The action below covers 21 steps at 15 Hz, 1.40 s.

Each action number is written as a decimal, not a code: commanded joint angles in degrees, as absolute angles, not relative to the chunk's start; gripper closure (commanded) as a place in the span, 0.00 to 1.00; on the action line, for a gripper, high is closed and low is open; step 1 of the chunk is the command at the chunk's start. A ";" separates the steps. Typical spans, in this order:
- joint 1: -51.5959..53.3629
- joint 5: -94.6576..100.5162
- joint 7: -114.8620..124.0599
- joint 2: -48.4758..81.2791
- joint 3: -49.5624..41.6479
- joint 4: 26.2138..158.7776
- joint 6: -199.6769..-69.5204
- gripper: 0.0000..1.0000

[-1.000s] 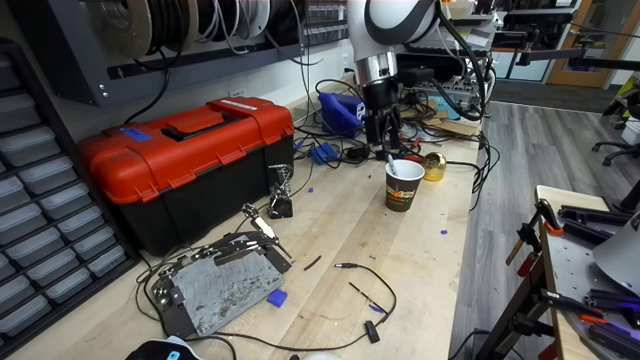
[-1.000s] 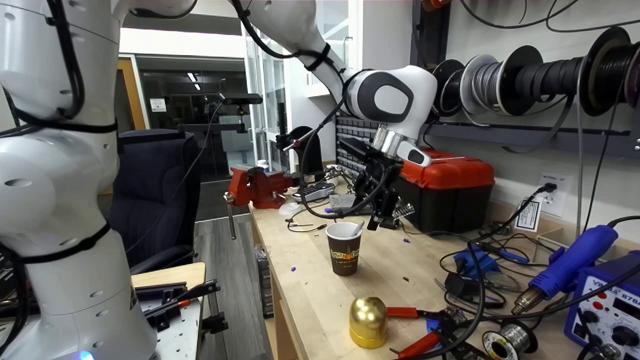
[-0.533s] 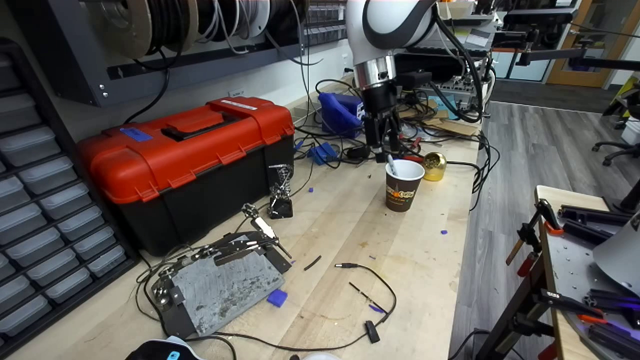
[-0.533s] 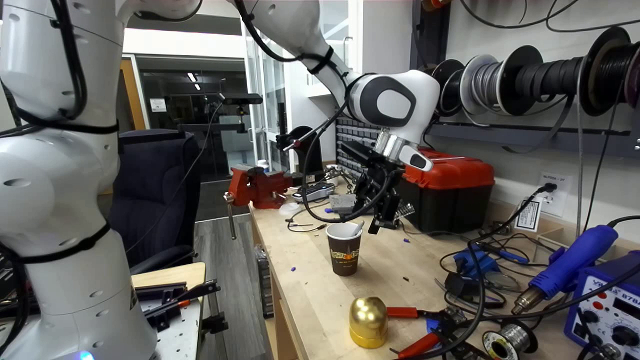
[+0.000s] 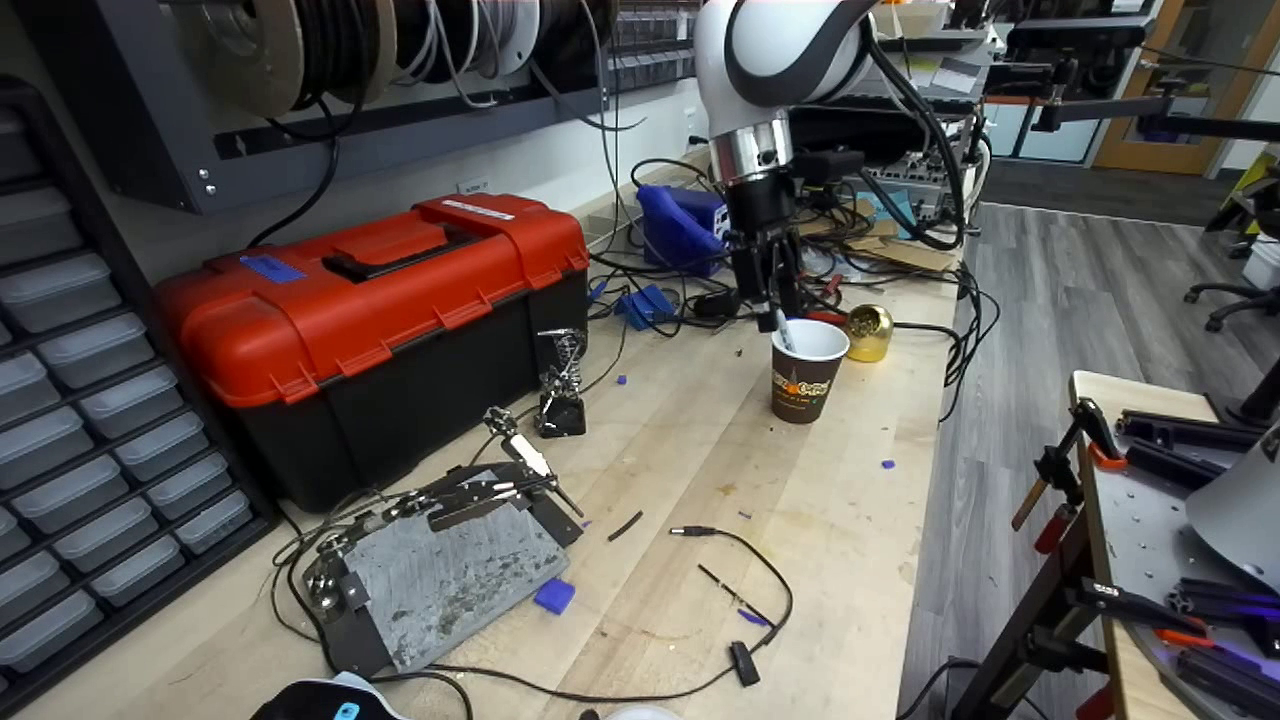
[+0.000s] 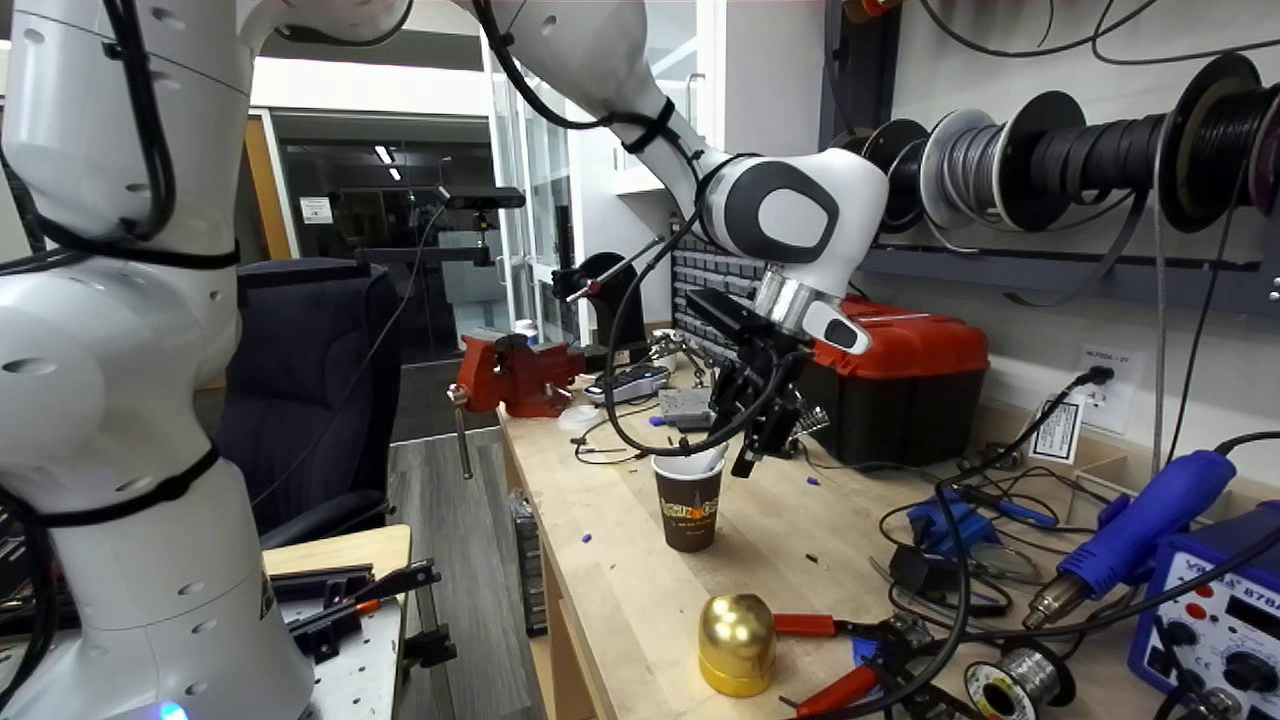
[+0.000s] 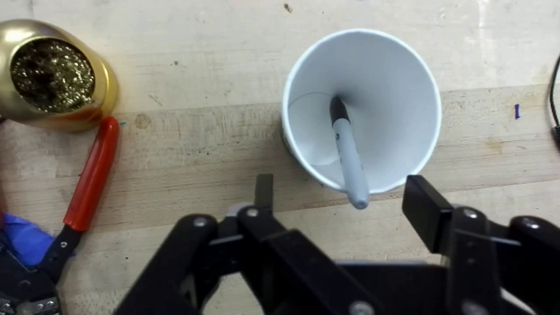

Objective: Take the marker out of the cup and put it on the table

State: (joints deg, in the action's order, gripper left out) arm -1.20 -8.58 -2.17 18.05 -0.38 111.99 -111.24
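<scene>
The marker (image 7: pixel 350 153), a grey pen with a dark capped end, leans inside the cup (image 7: pixel 396 109). Its grey end sticks out over the rim; its dark end is at the bottom. The paper cup stands upright on the table in both exterior views (image 5: pixel 800 390) (image 6: pixel 690 515), brown with a white rim and inside. My gripper (image 7: pixel 341 197) is open, its fingers on either side of the marker's protruding end, touching neither. In the exterior views my gripper (image 5: pixel 775 318) (image 6: pixel 743 462) is tilted just above the cup's rim. The table (image 5: pixel 690 470) is light wood.
A gold tip cleaner (image 6: pixel 737 645) and red-handled pliers (image 7: pixel 92 175) lie near the cup. A red toolbox (image 5: pixel 400 330) stands along the wall. A metal plate stand (image 5: pixel 455 570) and a black cable (image 5: pixel 790 590) lie on the table. A soldering station (image 6: pixel 1220 600) stands by the wall.
My open gripper has moved slightly down and closer to the cup's rim and the marker's end. The cup and the marker have not moved.
</scene>
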 commanded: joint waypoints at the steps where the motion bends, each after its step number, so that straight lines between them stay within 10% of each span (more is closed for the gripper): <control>1: -2.23 -9.40 -3.33 16.48 -0.44 112.52 -111.06 0.56; 7: -2.09 -8.63 -2.80 14.54 -0.66 113.67 -111.80 0.98; 21: -2.45 -8.18 -3.19 3.74 -1.74 120.97 -113.11 1.00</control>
State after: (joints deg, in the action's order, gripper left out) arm -1.58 -8.46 -2.17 10.81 -1.15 115.10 -111.47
